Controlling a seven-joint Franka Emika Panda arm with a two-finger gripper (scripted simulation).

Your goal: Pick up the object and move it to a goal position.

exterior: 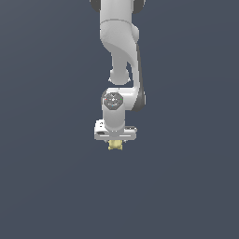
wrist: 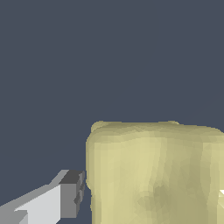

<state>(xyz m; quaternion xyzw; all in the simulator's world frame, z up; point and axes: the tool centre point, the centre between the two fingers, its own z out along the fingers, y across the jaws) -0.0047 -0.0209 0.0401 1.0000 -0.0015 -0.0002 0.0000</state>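
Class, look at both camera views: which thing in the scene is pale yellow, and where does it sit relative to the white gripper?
Only the lumpy object is pale yellow; it sits directly under the gripper, beside a grey-tipped finger.

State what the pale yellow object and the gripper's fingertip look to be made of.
Object: matte, soft-edged, mottled yellow, perhaps foam or wax; the render leaves it open. Fingertip: dull grey pad, rubber-like, on a smooth white body that looks like plastic or painted metal.
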